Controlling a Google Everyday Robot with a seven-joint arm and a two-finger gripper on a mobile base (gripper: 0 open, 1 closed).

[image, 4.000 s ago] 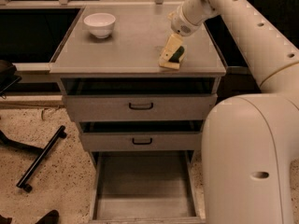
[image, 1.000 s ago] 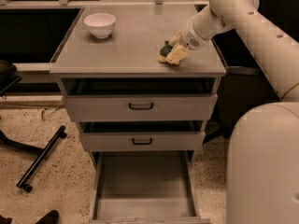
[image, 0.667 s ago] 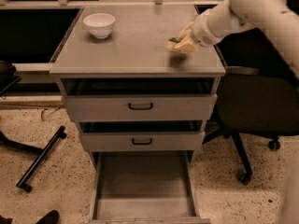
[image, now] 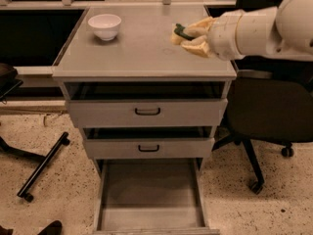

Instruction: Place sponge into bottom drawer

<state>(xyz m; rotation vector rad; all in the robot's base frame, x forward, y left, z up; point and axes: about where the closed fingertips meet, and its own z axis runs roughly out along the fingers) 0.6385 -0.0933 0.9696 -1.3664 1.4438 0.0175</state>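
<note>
Your pincer [image: 190, 37] hangs over the right side of the desk [image: 137, 58], pinching the sponge [image: 179, 33], dark green layer up. The sponge is well apart from the white bowl [image: 104, 26] at rear left. Bottom drawer [image: 149, 199] stands pulled open, below two black-handled drawers [image: 146, 112].

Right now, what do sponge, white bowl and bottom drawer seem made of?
The sponge, held in the gripper above the cabinet top: soft foam, dark green scouring layer on pale yellow. The white bowl: probably glazed ceramic, smooth, glossy. The bottom drawer: likely painted metal, matte grey.
</note>
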